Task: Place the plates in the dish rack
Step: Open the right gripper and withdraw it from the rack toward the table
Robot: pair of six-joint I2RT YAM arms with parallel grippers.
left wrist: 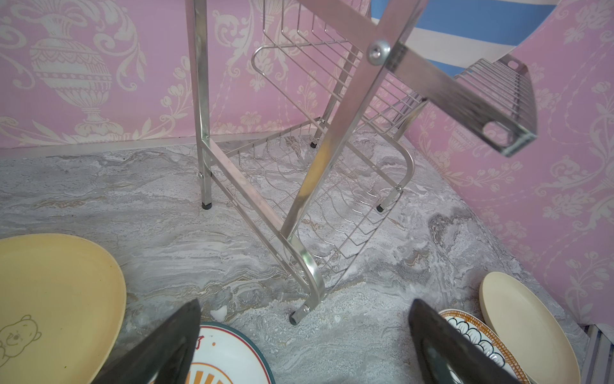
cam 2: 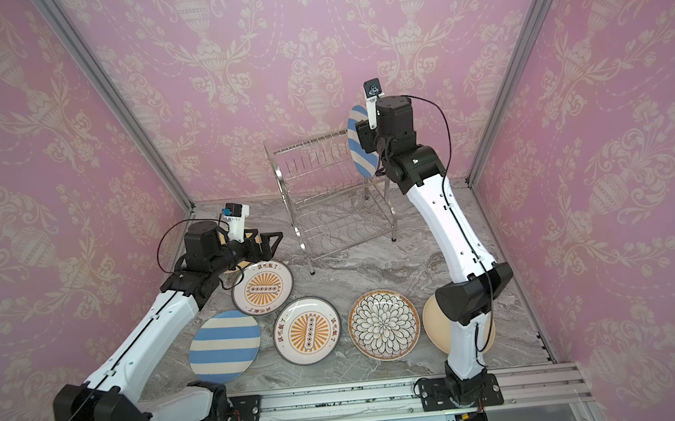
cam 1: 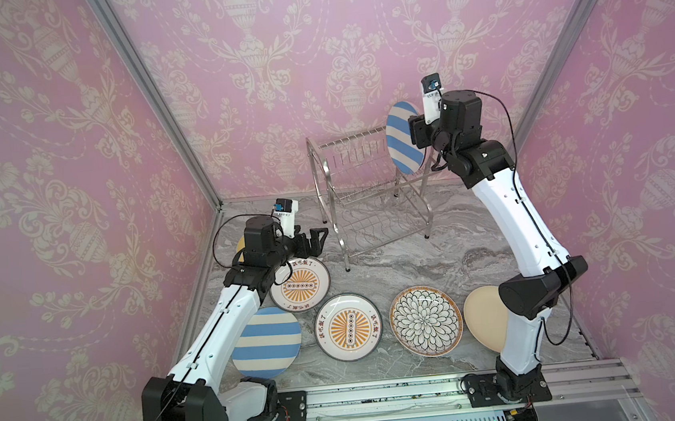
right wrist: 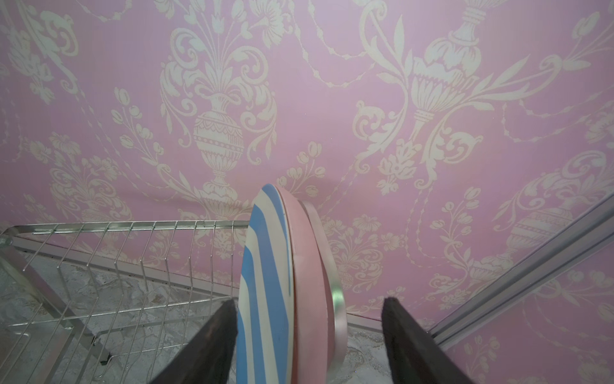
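I am both arms, and I call the back wall 12 o'clock. My right gripper [right wrist: 309, 301] is up at the dish rack [cam 1: 349, 177]. The rack stands at 12 o'clock on the table [cam 1: 477, 249], close to the back wall.

My right jaws are wide apart. A blue and white striped plate [right wrist: 265, 282] stands on its edge between them. It sits in the top shelf, at the 3 o'clock end of the rack. One black finger [right wrist: 216, 332] is just beside the plate's striped face. The other finger is well away from the plate, so I am not squeezing it. The striped plate's back looks pink, on its 3 o'clock side.

My left gripper [left wrist: 305, 301] hangs low at 9 o'clock. Its jaws are apart too, with nothing between them. It is above the rim of a sunburst plate [cam 1: 300, 285] that lies flat. A yellow plate [left wrist: 50, 299] lies flat close by, nearer the 9 o'clock wall.

More plates lie flat in a row near me. There is a second striped plate [cam 1: 266, 342] at 7 o'clock and a second sunburst plate [cam 1: 348, 327] at 6 o'clock. A black-petal plate [cam 1: 425, 320] lies at 5 o'clock. A beige plate [cam 1: 483, 319] lies at 4 o'clock, partly under my right arm [cam 1: 524, 224].
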